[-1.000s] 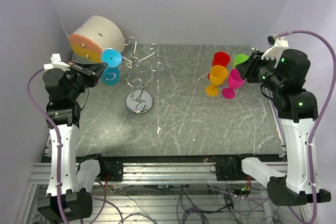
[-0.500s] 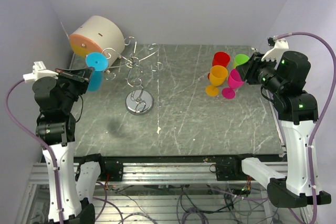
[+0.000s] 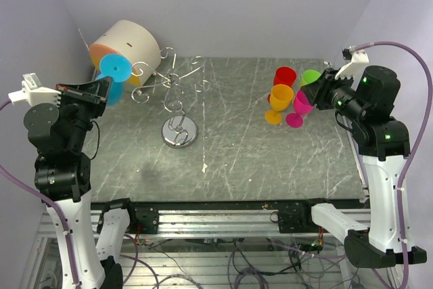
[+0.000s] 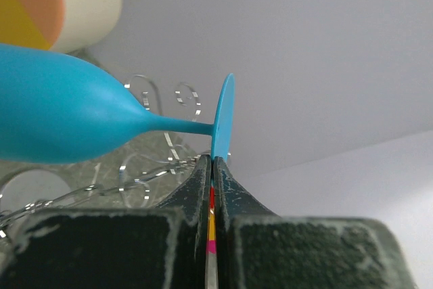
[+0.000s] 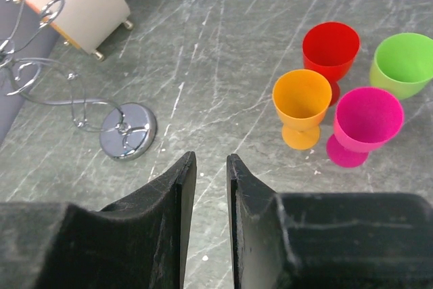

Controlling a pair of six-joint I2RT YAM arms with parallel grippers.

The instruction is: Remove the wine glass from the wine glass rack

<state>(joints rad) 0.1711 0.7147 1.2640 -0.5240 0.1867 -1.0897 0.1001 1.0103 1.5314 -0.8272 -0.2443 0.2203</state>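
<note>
Left of silver wire rack (image 3: 179, 130), turquoise wine glass (image 4: 67, 116), foot pinched in left hand (image 4: 213, 162)

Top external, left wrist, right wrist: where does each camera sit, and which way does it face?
Top external: above and behind the robot, looking down on the table; left arm and right arm show.
Left wrist: on the left gripper, facing the wall; shut fingers pinch the blue wine glass by its foot.
Right wrist: on the right gripper, looking down leftward across the table; fingers parted, empty.
Shared: both wrist views see the wine glass rack and the beige-and-orange cylinder.
</note>
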